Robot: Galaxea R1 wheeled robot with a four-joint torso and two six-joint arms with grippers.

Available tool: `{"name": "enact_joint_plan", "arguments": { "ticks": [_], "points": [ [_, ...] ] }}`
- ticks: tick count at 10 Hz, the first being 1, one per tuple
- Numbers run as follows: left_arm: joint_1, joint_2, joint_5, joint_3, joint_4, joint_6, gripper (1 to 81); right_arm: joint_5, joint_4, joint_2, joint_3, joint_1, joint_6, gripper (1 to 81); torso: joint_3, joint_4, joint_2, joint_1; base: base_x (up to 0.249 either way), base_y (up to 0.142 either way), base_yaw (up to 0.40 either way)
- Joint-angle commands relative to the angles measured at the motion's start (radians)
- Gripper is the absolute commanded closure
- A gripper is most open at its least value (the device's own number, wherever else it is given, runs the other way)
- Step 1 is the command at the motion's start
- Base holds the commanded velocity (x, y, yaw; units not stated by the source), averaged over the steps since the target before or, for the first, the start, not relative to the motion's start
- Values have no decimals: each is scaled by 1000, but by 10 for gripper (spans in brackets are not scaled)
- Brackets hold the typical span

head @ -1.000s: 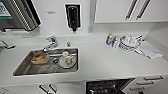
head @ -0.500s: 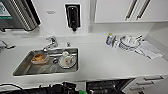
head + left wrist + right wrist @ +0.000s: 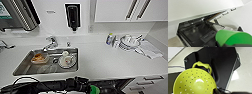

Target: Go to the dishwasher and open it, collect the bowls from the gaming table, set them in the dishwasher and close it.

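Looking down from the head camera, you see a white countertop with a steel sink holding a few dishes, a faucet behind it, and a stack of white plates off to the right near the wall. Your left arm reaches in along the counter's front edge, with a green bowl at its end. In the left wrist view that green bowl sits large at the gripper, and the dishwasher stands open just beyond it, dark inside. In the right wrist view a yellow-green perforated bowl with a loop handle sits close at the gripper. You cannot tell from these views how either claw's fingers are set.
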Motion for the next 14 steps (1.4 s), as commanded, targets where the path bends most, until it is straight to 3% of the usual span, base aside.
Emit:
{"name": "enact_joint_plan", "arguments": {
  "ticks": [1, 2, 4, 7, 8, 11, 14],
  "points": [
    [-158, 128, 64, -35, -11, -14, 811, -29, -10, -15, 15, 0, 3, 811, -48, 0, 0, 0, 0, 0, 0],
    [-164, 169, 76, -49, -11, -14, 811, -28, -10, -15, 15, 0, 3, 811, -70, 0, 0, 0, 0, 0, 0],
    [-167, 217, 99, -66, -6, -14, 811, -28, -10, -16, 14, 0, 3, 811, -53, 0, 0, 0, 0, 0, 0],
    [-167, 255, 99, -75, -3, -14, 811, -28, -10, -15, 15, 3, 3, 811, -67, 0, 1, 1, 0, 0, 0],
    [-165, 263, 99, -75, -3, -14, 10, -28, -10, -13, 15, 3, 3, 811, -67, 0, 1, 1, 0, 0, 0],
    [-143, 219, 95, -57, -5, -14, 10, -28, -10, -13, 15, 3, 3, 811, -67, 0, 2, 1, 0, 0, 0],
    [-43, 53, 87, 55, 3, 1, 10, 5, -9, -62, 35, 12, 7, 811, -67, 0, 2, 1, 0, 0, 0]
  ]
}}
